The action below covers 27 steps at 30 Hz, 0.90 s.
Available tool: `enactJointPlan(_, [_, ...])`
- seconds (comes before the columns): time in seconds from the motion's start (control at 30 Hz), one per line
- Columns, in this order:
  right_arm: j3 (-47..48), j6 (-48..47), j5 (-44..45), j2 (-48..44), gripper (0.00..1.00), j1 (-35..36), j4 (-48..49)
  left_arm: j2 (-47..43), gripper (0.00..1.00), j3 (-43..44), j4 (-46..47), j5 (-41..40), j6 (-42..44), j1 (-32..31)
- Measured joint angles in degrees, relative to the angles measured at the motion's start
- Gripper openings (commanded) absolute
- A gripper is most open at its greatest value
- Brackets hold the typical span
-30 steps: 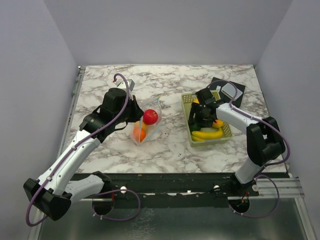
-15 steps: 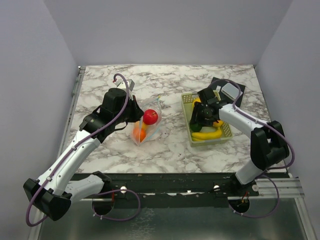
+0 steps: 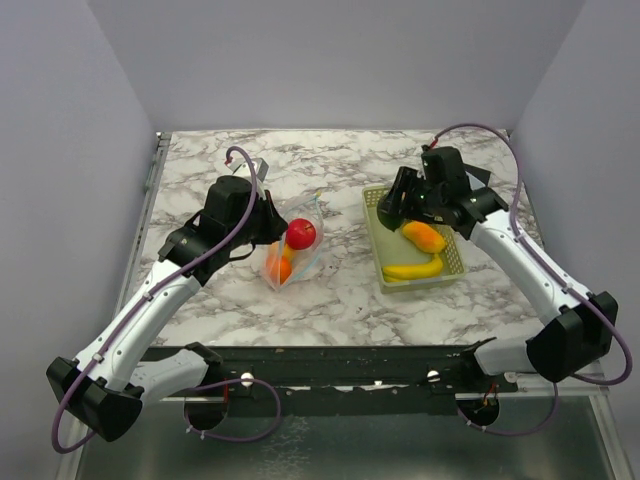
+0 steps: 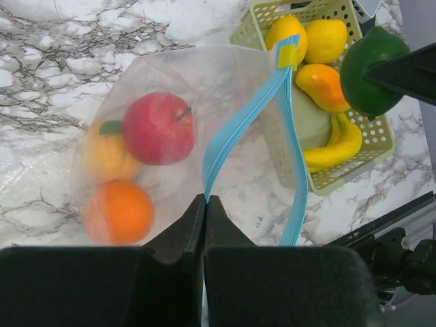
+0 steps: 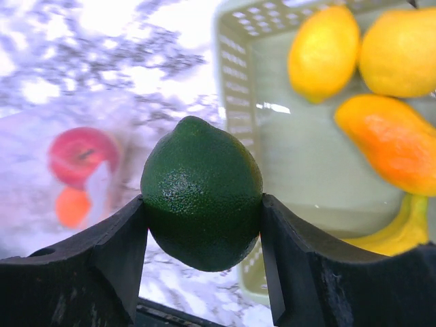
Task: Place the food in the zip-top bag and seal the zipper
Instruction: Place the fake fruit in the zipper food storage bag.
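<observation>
The clear zip-top bag [image 3: 291, 250] lies mid-table with its mouth open toward the basket. It holds a red apple [image 4: 158, 128], an orange [image 4: 117, 211] and a yellow-orange fruit [image 4: 102, 155]. Its light blue zipper [image 4: 231, 129] is parted in two strips. My left gripper [image 4: 205, 201] is shut on the bag's mouth edge at the zipper; it also shows in the top view [image 3: 268, 222]. My right gripper [image 5: 201, 204] is shut on a dark green lime [image 5: 201, 191], held in the air above the basket's left edge [image 3: 393, 208]. The lime also shows in the left wrist view [image 4: 371, 65].
The pale yellow-green perforated basket [image 3: 455, 262] stands right of the bag. It holds two lemons [image 5: 323, 53], an orange-yellow piece [image 3: 424, 236] and a banana [image 3: 413, 270]. A black pad [image 3: 482, 176] lies behind the basket. Grey walls close the table's sides and back.
My right gripper has risen out of the basket with the green lime in it and moved toward the basket's left edge. The left arm and the bag have not moved.
</observation>
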Motion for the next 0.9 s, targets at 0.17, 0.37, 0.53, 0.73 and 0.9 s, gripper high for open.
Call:
enactJointPlan(0.17, [4.5, -0.4, -3.1, -3.5, 0.28, 2.8, 0.0, 0.0, 0.00, 0.1, 0.0, 0.0, -0.3, 0.0])
enactJointPlan(0.37, [9.3, -0.5, -3.5, -3.9, 0.28, 11.0, 0.0, 0.2, 0.00, 0.4, 0.0, 0.0, -0.5, 0.0])
enactJointPlan(0.53, [12.0, -0.7, -3.5, -3.9, 0.28, 18.1, 0.7, 0.2, 0.00, 0.5, 0.0, 0.0, -1.0, 0.0])
enactJointPlan(0.73, [15.2, -1.6, -3.1, -2.9, 0.28, 24.3, 1.8, 0.6, 0.00, 1.1, 0.0, 0.2, -1.9, 0.0])
enactJointPlan(0.9, [15.6, -1.7, -2.6, -0.8, 0.28, 26.6, 2.6, 0.7, 0.00, 1.3, 0.0, 0.6, -2.4, 0.0])
